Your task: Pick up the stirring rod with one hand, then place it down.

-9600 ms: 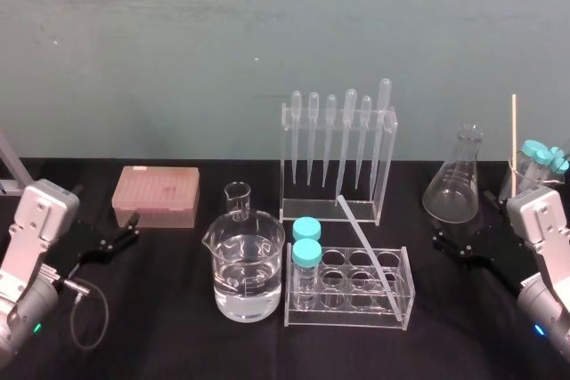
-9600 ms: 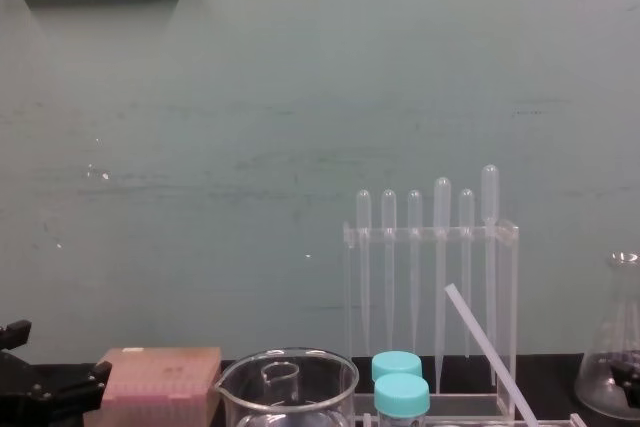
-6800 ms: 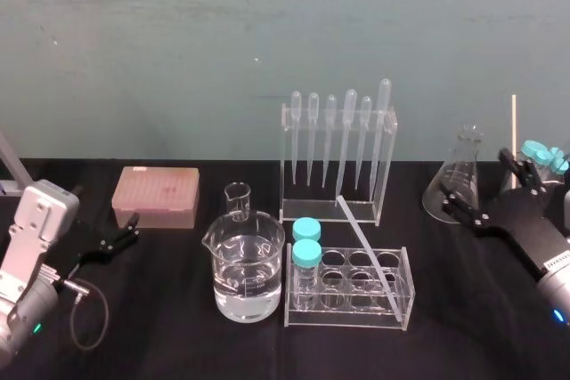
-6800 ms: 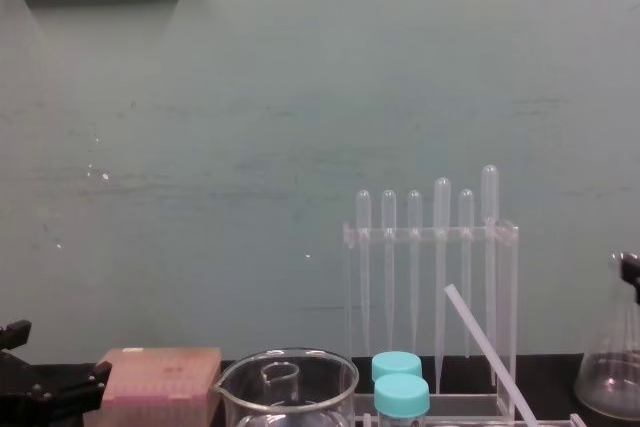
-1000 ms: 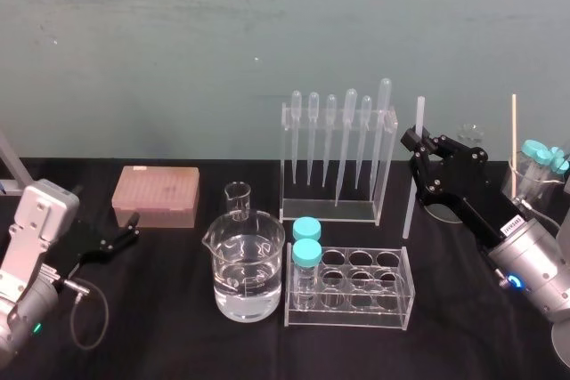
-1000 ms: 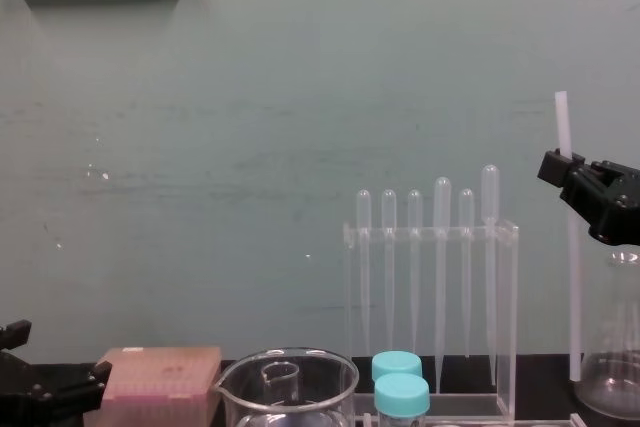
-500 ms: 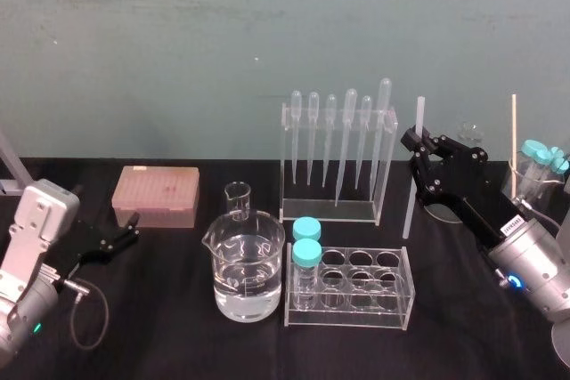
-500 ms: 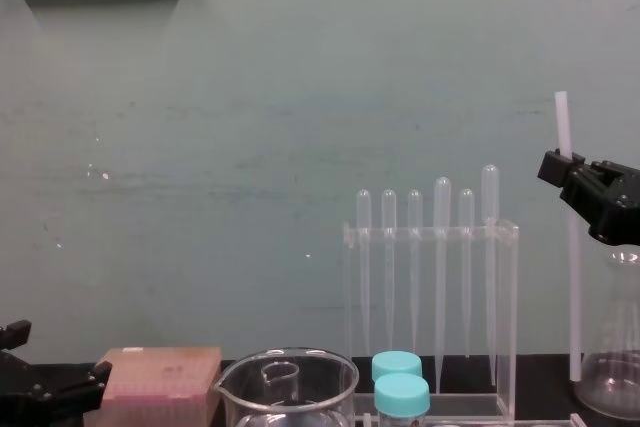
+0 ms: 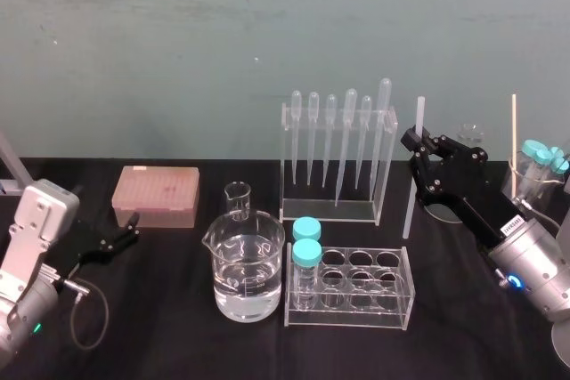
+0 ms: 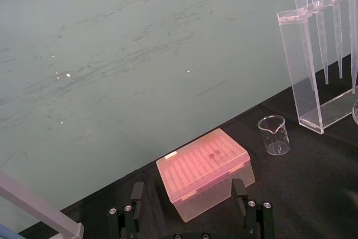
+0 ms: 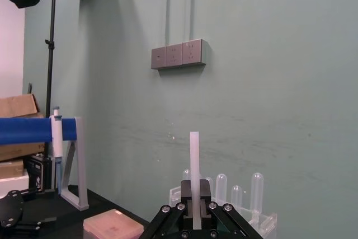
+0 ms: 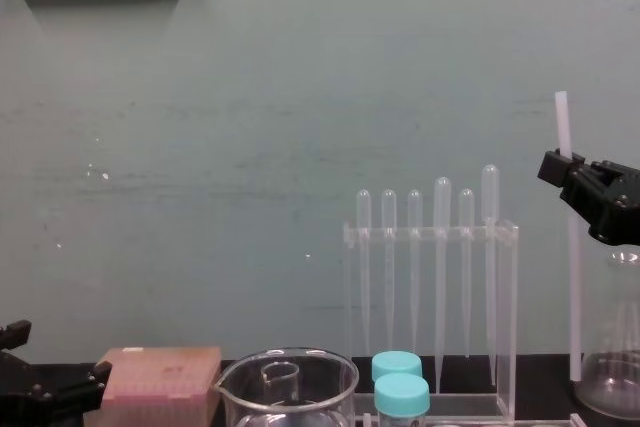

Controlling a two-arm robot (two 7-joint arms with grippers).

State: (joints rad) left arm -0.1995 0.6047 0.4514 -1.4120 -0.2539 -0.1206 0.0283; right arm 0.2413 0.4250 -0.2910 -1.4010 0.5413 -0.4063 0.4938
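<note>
Right tool [image 9: 416, 142] clamps the stirring rod [image 9: 410, 206] upright, just right of the pipette rack [image 9: 329, 212].
Gripped high so it seemingly hangs clear of the bench [image 9: 178, 344]; left tool [image 9: 116, 242] lies spread, well left.

- I can read no text, brand or number anywhere on my feeds.
- A small white sticker [image 9: 510, 226] on the right arm [image 9: 534, 269] carries print — too small for me to make out.
</note>
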